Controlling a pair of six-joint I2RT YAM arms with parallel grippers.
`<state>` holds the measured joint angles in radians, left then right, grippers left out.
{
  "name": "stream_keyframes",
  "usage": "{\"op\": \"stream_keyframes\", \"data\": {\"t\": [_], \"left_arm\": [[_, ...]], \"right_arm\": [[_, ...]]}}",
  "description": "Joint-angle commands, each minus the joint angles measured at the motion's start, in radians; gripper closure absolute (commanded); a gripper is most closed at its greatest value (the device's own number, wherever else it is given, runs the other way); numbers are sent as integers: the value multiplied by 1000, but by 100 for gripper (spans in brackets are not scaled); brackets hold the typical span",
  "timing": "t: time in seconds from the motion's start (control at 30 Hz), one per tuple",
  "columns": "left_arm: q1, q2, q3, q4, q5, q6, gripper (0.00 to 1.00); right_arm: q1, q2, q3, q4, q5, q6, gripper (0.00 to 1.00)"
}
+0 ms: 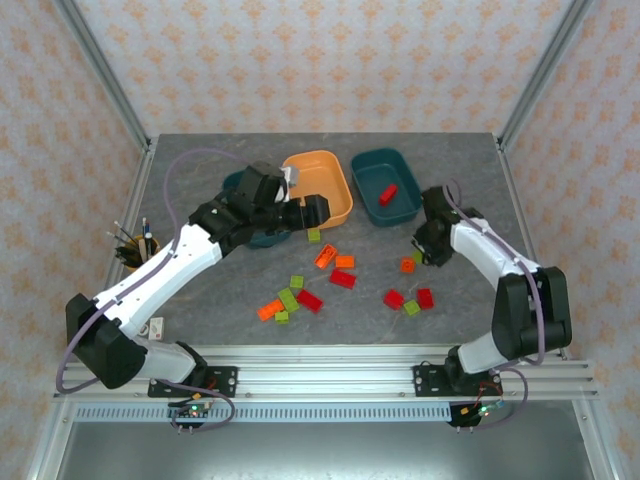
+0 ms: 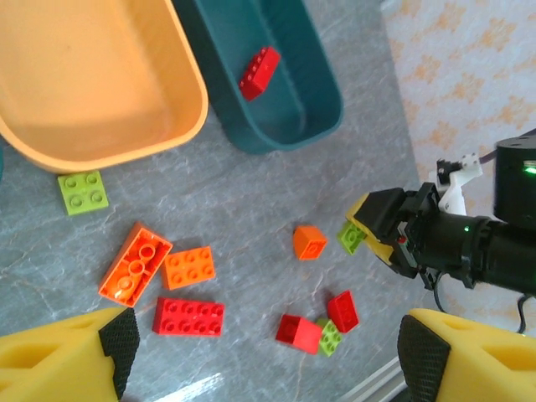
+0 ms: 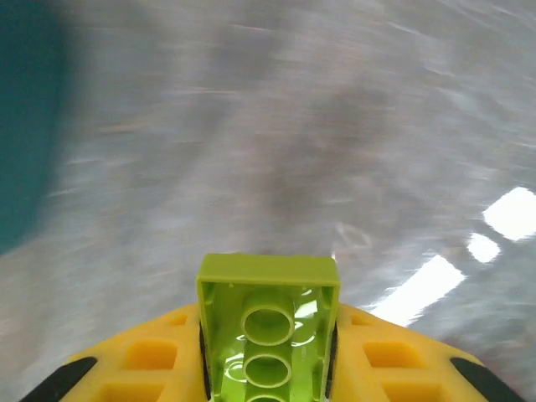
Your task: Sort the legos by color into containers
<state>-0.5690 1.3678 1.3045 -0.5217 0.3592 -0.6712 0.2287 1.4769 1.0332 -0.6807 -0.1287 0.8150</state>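
Note:
My right gripper is shut on a lime green lego, held just above the grey table with its hollow underside toward the camera. The left wrist view shows the same gripper and lego beside an orange lego. My left gripper hangs open over the table in front of the orange container. To its right, a teal container holds one red lego. Another teal container lies mostly hidden under my left arm. Several red, orange and green legos lie scattered on the table.
A dark pen cup stands at the table's left edge. Metal frame posts rise at the back corners. An aluminium rail runs along the near edge. A green lego lies close to the orange container's front rim.

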Motion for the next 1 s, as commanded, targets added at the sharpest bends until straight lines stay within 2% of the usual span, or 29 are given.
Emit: {"op": "stream_keyframes", "data": {"t": [0.0, 0.1, 0.2, 0.47, 0.6, 0.77, 0.87, 0.97], "left_arm": [[51, 13, 78, -24, -30, -38, 16], [103, 24, 93, -50, -69, -68, 16], [153, 27, 94, -58, -112, -103, 16], [182, 35, 96, -46, -154, -103, 17], [182, 15, 67, -40, -143, -96, 16], [182, -15, 13, -51, -126, -84, 17], [182, -41, -22, -61, -121, -80, 17], [182, -73, -55, -69, -119, -71, 17]], "right_arm": [[139, 18, 177, 8, 51, -59, 69], [256, 174, 386, 0, 37, -125, 69], [324, 369, 612, -41, 8, -167, 69], [352, 862, 1188, -224, -19, -231, 68], [346, 1027, 1376, -283, -25, -255, 65], [333, 1116, 1482, -328, -46, -256, 50], [333, 1076, 1471, -320, -48, -268, 42], [336, 995, 1449, -313, -36, -281, 41]]}}
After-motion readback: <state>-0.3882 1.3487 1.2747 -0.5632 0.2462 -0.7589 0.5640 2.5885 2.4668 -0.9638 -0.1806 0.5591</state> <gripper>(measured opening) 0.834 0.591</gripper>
